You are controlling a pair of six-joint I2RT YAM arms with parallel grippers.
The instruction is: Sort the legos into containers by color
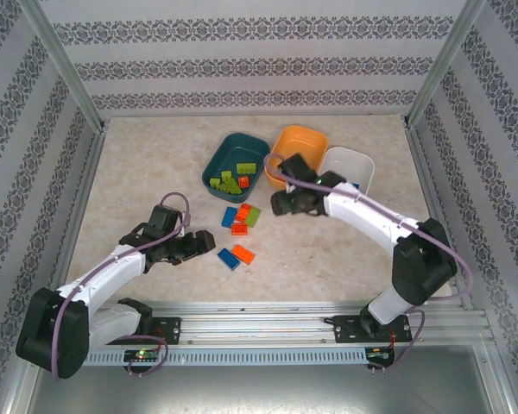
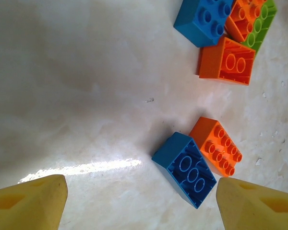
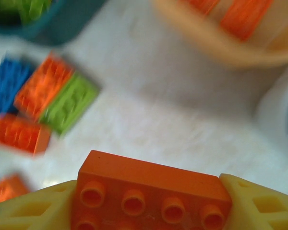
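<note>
My right gripper [image 3: 149,203] is shut on an orange lego [image 3: 151,184], studs facing the camera, held above the table near the orange container [image 1: 298,148]. In the top view this gripper [image 1: 279,204] hangs in front of the orange and white containers [image 1: 350,164]. My left gripper [image 2: 141,206] is open, its yellow fingers [image 2: 33,201] apart, just short of an upturned blue lego [image 2: 187,167] and an orange lego [image 2: 216,146] beside it. It [image 1: 209,242] sits left of that pair [image 1: 236,256]. The teal container [image 1: 236,159] holds green legos and one orange one.
A cluster of blue, orange and green bricks [image 1: 242,218] lies between the two grippers, in front of the teal tray. The orange tray holds orange bricks [image 3: 242,14]. Something blue [image 1: 354,184] lies in the white tray. Patterned walls enclose the table.
</note>
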